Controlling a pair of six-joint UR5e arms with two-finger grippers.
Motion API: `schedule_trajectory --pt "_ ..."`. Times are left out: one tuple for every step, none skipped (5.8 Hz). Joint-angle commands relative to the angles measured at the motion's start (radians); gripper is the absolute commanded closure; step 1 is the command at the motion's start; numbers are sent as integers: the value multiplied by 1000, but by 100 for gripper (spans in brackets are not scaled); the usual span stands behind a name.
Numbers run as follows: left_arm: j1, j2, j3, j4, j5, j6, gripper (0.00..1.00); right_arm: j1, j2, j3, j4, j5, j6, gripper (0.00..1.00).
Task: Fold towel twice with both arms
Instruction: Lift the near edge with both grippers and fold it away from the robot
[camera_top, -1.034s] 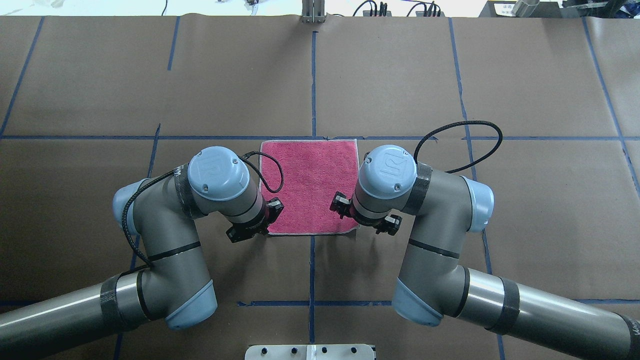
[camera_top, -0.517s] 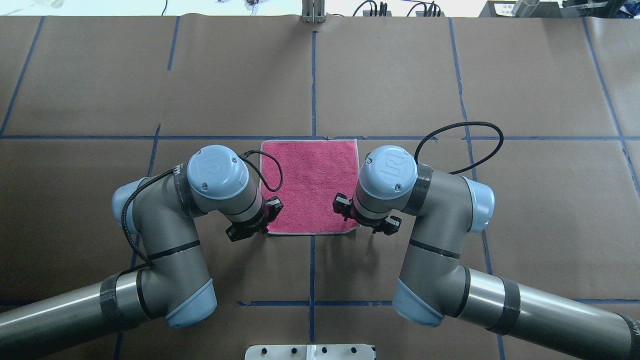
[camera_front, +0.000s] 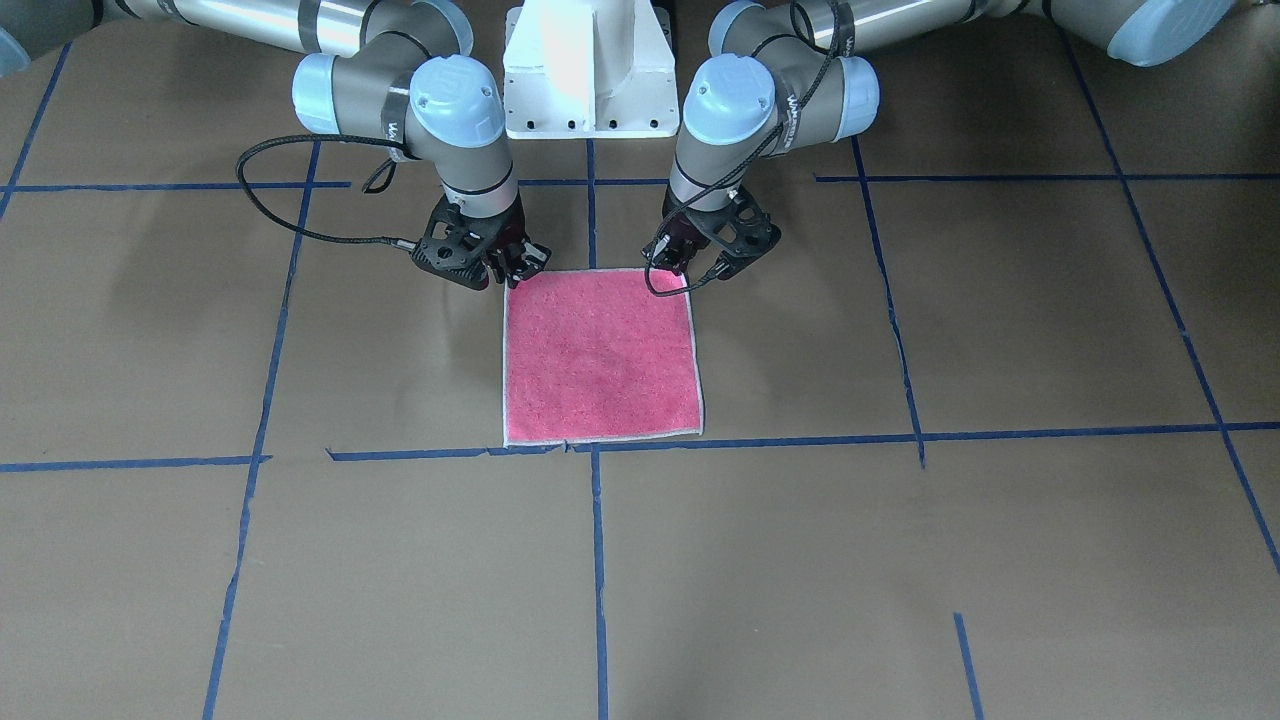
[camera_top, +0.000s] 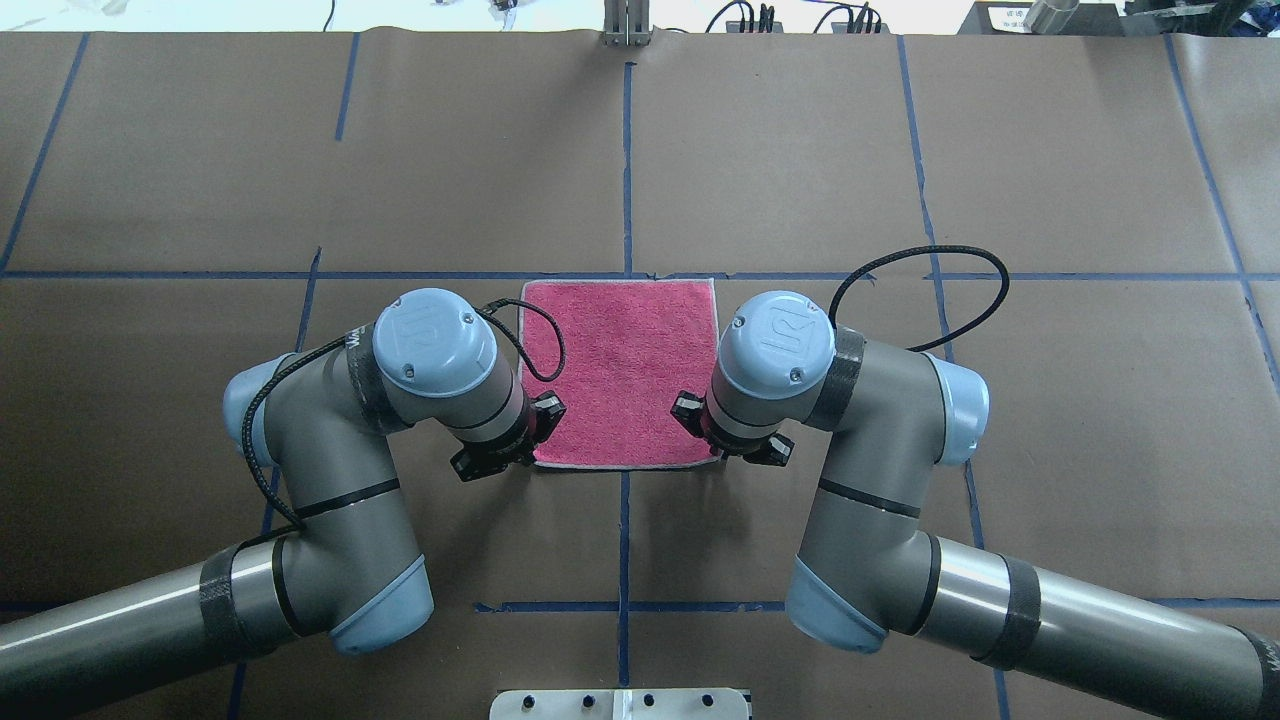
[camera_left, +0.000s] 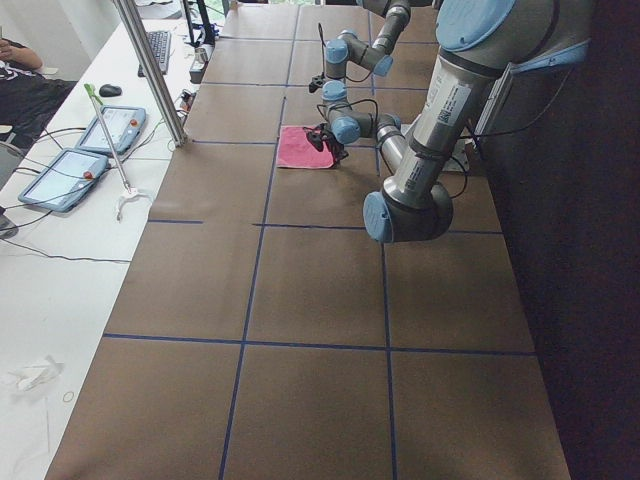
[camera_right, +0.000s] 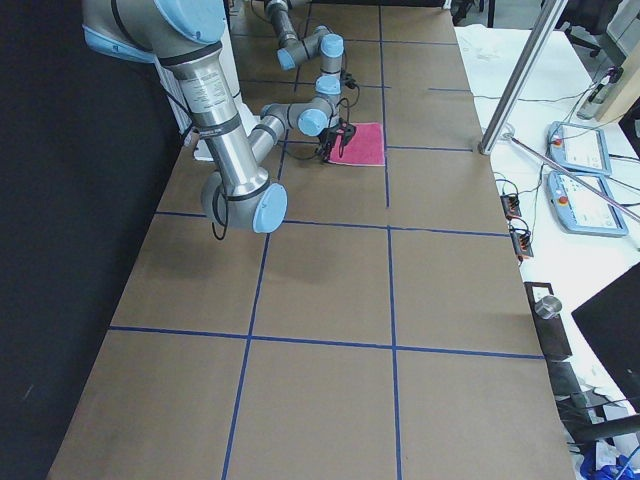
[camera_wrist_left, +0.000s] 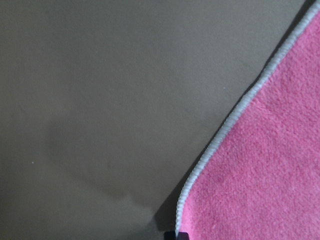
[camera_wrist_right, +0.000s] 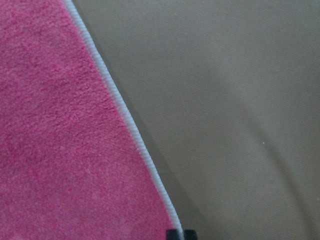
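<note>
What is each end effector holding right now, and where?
Cannot tell. The left end effector and right end effector sit at the towel's two robot-side corners; the towel lies flat, and neither grip is visible.

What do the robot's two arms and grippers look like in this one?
The left arm and right arm are alike: silver-grey tubes, light blue joint caps with an embossed logo, black bands, some with white lettering. The left gripper and right gripper are black, two-fingered. A black braided cable loops off each wrist.
</note>
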Motion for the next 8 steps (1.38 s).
schedule_trajectory --pt "-2 0 0 2 -1 0 100 0 3 1 0 3 10 100" --pt "-2 0 0 0 -1 0 100 3 3 1 0 3 10 100" --pt "-2 0 0 2 -3 0 100 6 3 2 -1 8 10 100" --pt "-14 -6 0 -2 -6 -2 100 26 4 2 -1 27 8 100" --pt "-19 -17 2 -6 -6 -18 100 53 7 2 -1 61 8 100" --pt "-40 -31 2 -6 -6 -18 100 70 12 1 -3 72 8 100" --pt "-57 -34 3 -8 -7 -17 100 77 12 1 -3 80 8 100" --pt "-80 -34 3 -8 -10 -14 100 81 13 -1 -3 80 8 100"
